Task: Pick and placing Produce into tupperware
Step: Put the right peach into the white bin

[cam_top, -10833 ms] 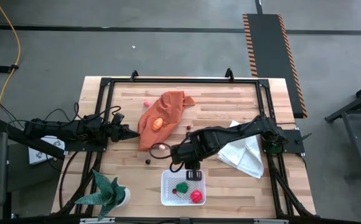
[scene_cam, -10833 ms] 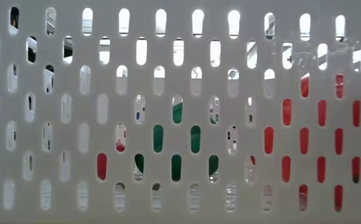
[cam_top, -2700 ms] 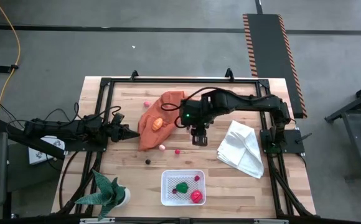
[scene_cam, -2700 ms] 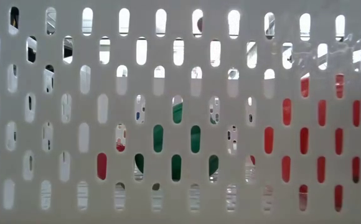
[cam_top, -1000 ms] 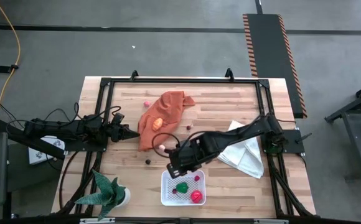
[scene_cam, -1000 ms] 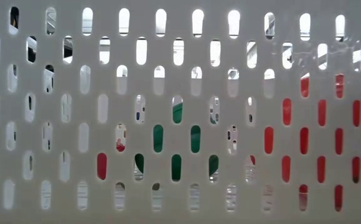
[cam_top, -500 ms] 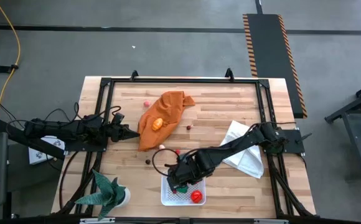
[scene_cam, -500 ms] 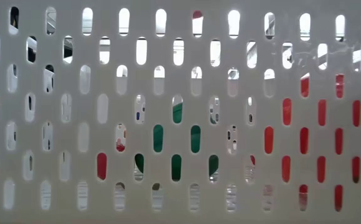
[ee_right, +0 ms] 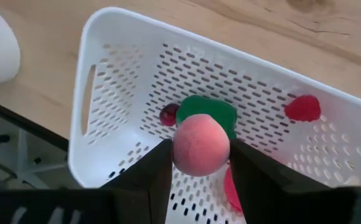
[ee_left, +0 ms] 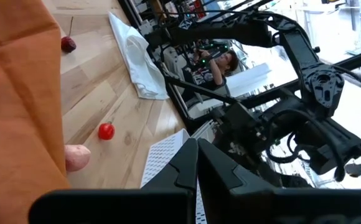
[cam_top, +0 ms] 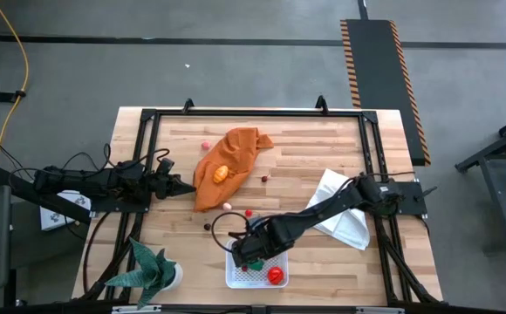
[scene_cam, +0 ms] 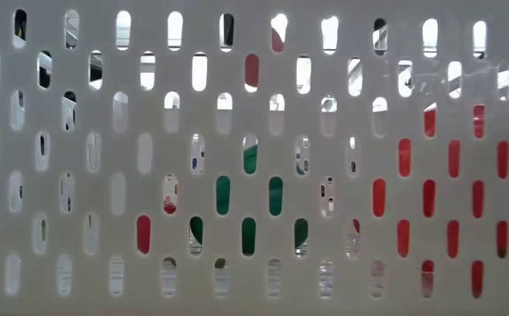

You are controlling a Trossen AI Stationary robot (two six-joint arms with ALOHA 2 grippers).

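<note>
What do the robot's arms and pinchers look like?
Both arms are dark, nearly black, built from jointed segments with thin black cables looping alongside. The right gripper has two flat, dark, blunt fingers. The left gripper ends in two dark pointed fingers.

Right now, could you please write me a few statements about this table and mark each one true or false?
1. The right hand holds a peach above the tub. True.
2. The tub is empty. False: a green piece and red pieces lie in it.
3. The left hand is shut, beside the orange cloth. True.
4. An orange piece lies on the white cloth. False: it lies on the orange cloth.
5. All produce is in the tub. False: a red piece lies on the table.
</note>
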